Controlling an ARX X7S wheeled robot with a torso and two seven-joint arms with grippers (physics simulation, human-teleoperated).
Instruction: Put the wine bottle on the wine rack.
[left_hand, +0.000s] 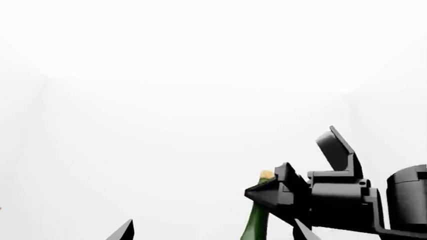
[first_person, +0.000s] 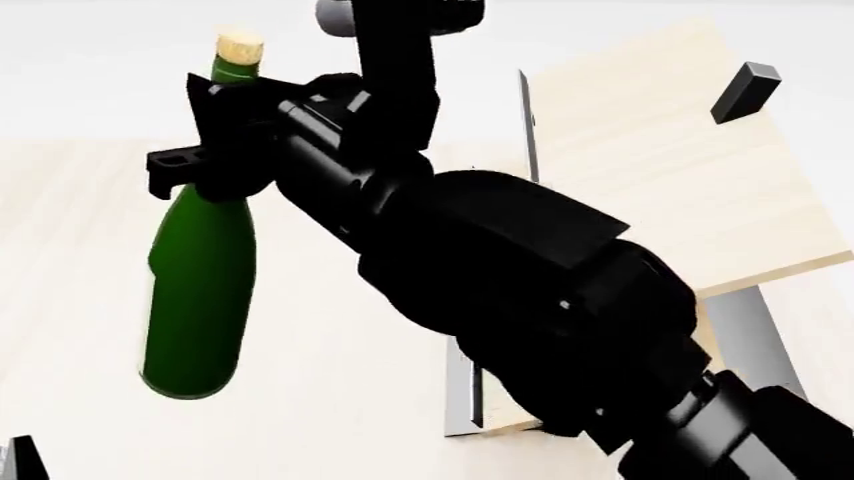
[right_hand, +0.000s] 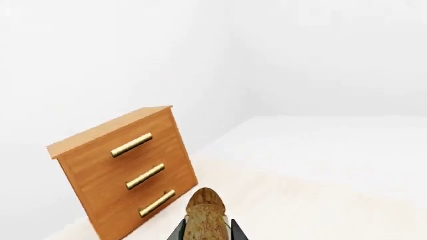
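The dark green wine bottle (first_person: 198, 290) hangs upright in the air at the left of the head view, its tan cork (first_person: 239, 43) on top. My right gripper (first_person: 220, 130) is shut on its neck just below the cork. In the right wrist view the cork (right_hand: 205, 215) sits between the right gripper's (right_hand: 207, 231) jaws. The wine rack (first_person: 641, 180), slanted light-wood boards with a black peg (first_person: 745, 90) on a grey metal base (first_person: 747, 340), stands to the right, partly hidden behind my right arm. My left gripper (left_hand: 213, 234) is open and empty, and sees the bottle neck (left_hand: 257, 220).
An orange-brown drawer cabinet (right_hand: 127, 165) with brass handles stands on the pale floor in the right wrist view. White walls are all round. My bulky black right arm (first_person: 534, 290) fills the middle of the head view.
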